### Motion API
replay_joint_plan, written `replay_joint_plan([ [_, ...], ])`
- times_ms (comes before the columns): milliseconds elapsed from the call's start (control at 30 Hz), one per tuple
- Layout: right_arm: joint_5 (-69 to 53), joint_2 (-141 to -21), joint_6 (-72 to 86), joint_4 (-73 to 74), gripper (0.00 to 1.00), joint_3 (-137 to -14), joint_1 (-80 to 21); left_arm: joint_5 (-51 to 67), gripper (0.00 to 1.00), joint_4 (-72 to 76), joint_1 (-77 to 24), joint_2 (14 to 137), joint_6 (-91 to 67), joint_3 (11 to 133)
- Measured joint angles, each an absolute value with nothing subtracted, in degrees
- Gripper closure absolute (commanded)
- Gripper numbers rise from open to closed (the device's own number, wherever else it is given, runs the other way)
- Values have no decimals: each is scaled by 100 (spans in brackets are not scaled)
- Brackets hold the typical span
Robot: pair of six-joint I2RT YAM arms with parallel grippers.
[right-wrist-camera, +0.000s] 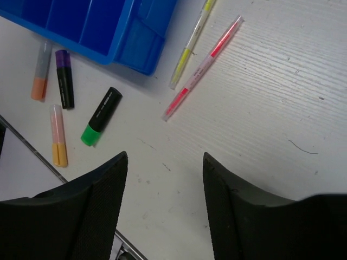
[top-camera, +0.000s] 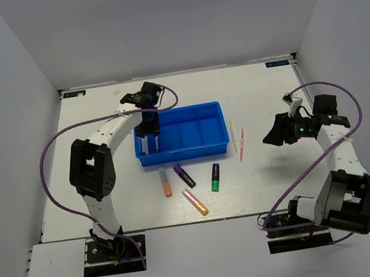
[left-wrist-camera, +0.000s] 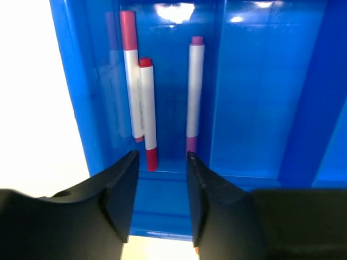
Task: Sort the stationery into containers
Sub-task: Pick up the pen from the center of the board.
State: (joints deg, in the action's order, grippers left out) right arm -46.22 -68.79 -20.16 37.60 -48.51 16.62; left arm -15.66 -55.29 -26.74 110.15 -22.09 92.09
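Note:
The blue tray (top-camera: 201, 108) (left-wrist-camera: 255, 97) (right-wrist-camera: 138, 46) stands mid-table. My left gripper (top-camera: 148, 128) (left-wrist-camera: 161, 162) hangs over its leftmost compartment, open and empty. Below it lie a white pen with a red cap (left-wrist-camera: 147, 114), a pink-capped pen (left-wrist-camera: 130, 81) and a purple pen (left-wrist-camera: 194, 92). In front of the tray lie an orange highlighter (top-camera: 165, 181) (right-wrist-camera: 40, 71), a purple one (top-camera: 184, 175) (right-wrist-camera: 64, 78), a green one (top-camera: 215, 176) (right-wrist-camera: 101, 116) and a pink-orange one (top-camera: 195, 202) (right-wrist-camera: 58, 135). A yellow pen (top-camera: 232, 134) (right-wrist-camera: 190, 46) and a pink pen (top-camera: 242, 143) (right-wrist-camera: 203, 65) lie right of the tray. My right gripper (top-camera: 274, 136) (right-wrist-camera: 164, 162) hovers open beside them.
The other tray compartments (top-camera: 197, 126) show nothing in them. White walls enclose the table (top-camera: 100, 123) on three sides. Purple cables (top-camera: 48, 147) loop off both arms.

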Motion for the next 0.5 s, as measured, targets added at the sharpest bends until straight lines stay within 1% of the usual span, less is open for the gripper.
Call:
replay_joint_plan([
  [33, -4582, -6938, -2001, 3765, 44, -4882, 1634, -1566, 53, -5518, -2683, 10980, -2209, 9196],
  [100, -4440, -7096, -1981, 3758, 46, -4971, 1568, -1568, 61, -5489, -2724, 10812, -2228, 9107],
  [133, -4372, -7185, -1973, 3760, 46, -5022, 1516, -1573, 72, -5437, -2788, 10630, -2244, 8984],
  [167, -4276, -7328, -1957, 3758, 48, -5107, 1435, -1581, 74, -5400, -2873, 10392, -2281, 8820],
  [200, -4191, -7448, -1940, 3756, 48, -5186, 1354, -1588, 72, -5349, -2987, 10097, -2283, 8630],
  [233, -4101, -7590, -1911, 3745, 48, -5271, 1249, -1588, 69, -5277, -3133, 9721, -2305, 8372],
  [267, -4012, -7723, -1868, 3745, 49, -5352, 1153, -1599, 62, -5192, -3299, 9275, -2344, 8064],
  [300, -3911, -7872, -1839, 3736, 49, -5441, 1039, -1597, 52, -5135, -3446, 8838, -2383, 7780],
  [333, -3789, -8016, -1793, 3726, 49, -5531, 899, -1568, 36, -5098, -3638, 8364, -2456, 7467],
  [400, -3503, -8291, -1669, 3664, 49, -5666, 613, -1511, 26, -4934, -3964, 7293, -2657, 6689],
  [500, -3050, -8713, -1433, 3546, 52, -5841, 233, -1503, 24, -4904, -4108, 6420, -2799, 5959],
])
